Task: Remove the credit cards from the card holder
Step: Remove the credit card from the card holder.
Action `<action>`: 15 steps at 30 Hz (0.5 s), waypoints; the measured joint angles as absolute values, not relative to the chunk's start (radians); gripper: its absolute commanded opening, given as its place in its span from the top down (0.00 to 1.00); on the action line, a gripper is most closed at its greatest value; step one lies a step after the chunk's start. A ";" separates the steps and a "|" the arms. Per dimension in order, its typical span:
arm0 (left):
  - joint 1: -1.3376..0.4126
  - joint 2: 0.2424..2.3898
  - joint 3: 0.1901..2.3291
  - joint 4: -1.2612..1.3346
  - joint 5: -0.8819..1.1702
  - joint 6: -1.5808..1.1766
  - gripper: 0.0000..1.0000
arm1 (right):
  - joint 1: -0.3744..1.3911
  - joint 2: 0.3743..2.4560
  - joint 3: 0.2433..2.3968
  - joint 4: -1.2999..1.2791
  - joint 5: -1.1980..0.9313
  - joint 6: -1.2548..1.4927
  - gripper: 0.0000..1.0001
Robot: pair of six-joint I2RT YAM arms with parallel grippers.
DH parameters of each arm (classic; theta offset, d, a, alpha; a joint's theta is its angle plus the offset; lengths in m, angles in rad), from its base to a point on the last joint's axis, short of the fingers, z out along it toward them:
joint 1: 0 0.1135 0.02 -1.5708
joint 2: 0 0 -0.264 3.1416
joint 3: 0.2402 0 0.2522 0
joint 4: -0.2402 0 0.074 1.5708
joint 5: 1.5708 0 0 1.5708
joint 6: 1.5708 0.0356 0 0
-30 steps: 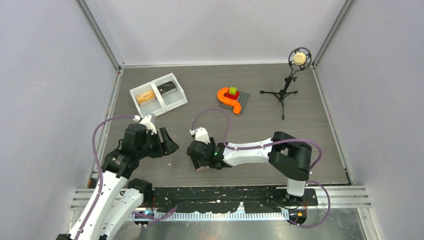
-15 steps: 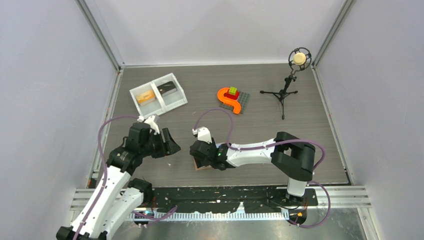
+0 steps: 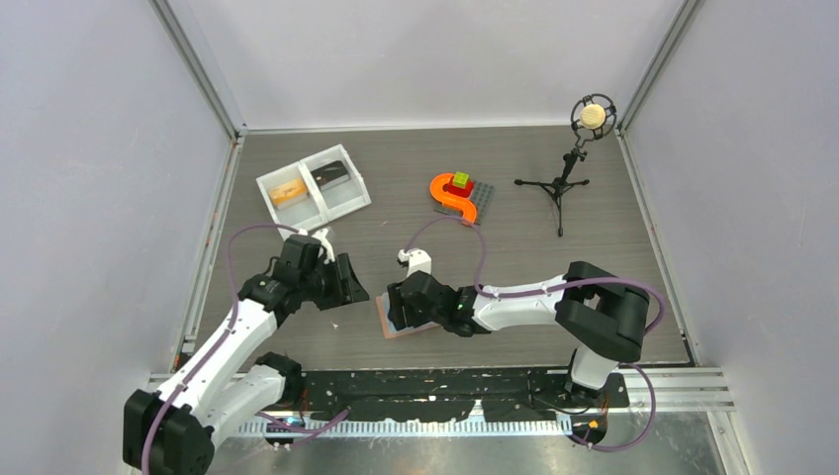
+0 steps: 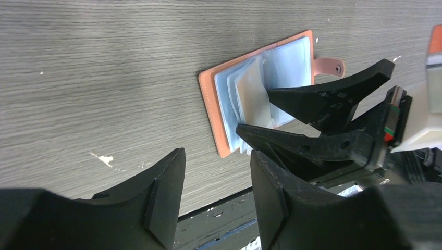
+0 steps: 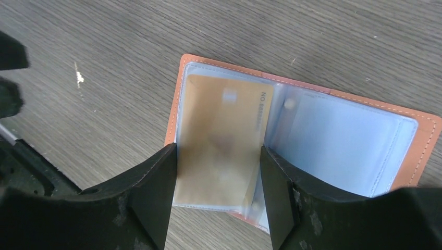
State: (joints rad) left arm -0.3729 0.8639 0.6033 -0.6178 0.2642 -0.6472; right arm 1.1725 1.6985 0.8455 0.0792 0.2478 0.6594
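The card holder [image 3: 398, 324] lies spread open near the table's front edge, salmon-brown outside with light blue sleeves [image 5: 341, 143]. A tan card [image 5: 224, 138] sits in a raised clear sleeve on its left half. My right gripper [image 5: 216, 192] is closed on the sides of the tan card in that sleeve. My left gripper [image 4: 216, 192] is open and empty, just left of the holder [image 4: 219, 104]. No dark card shows in the holder.
A white two-compartment tray [image 3: 341, 203] at the back left holds a tan card [image 3: 289, 193] and a dark card [image 3: 330, 174]. An orange S-shaped piece on a grey plate [image 3: 453, 196] and a microphone stand [image 3: 564, 183] stand at the back right.
My right gripper has turned, and the open holder now shows beneath it. My left gripper has moved right, closer to the holder.
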 measured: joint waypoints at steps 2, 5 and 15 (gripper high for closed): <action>-0.383 0.894 0.596 -0.590 0.272 -0.652 0.57 | 1.156 1.682 0.807 0.136 0.213 0.664 0.41; -0.400 0.929 0.590 -0.549 0.280 -0.659 0.64 | 1.131 1.665 0.755 0.216 0.160 0.678 0.41; -0.428 1.061 0.583 -0.390 0.307 -0.697 0.78 | 1.084 1.651 0.672 0.374 0.057 0.712 0.41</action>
